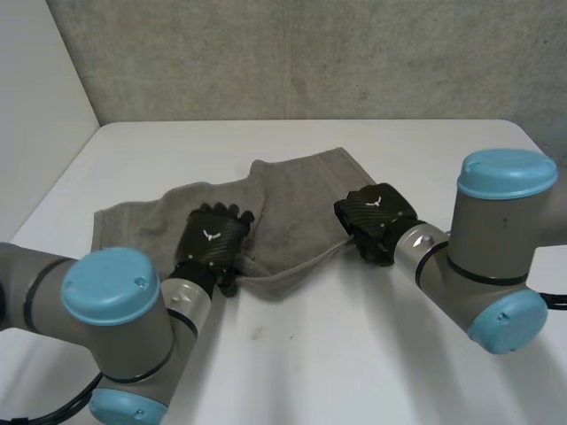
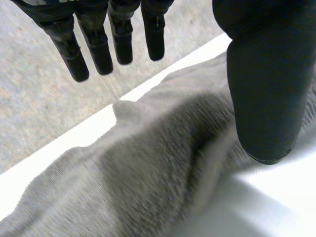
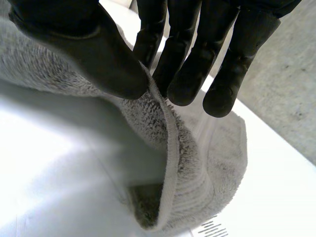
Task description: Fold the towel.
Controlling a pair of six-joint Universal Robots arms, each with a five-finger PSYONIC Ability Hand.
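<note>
The grey towel (image 1: 292, 212) lies crumpled in the centre of the head view, on the white table (image 1: 354, 354). The right hand (image 1: 376, 212), right of centre, pinches the towel's edge between thumb and fingers. The left hand (image 1: 213, 239), left of centre, is over the cloth, its fingers (image 2: 96, 49) straight and a little spread, holding nothing. The pinch seems to take only a thin edge, so it may slip on lifting. With one side not grasped, the towel may drag and bunch more.

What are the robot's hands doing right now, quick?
Left hand: open, over the towel, holding nothing.
Right hand: shut, pinching the towel's edge.
</note>
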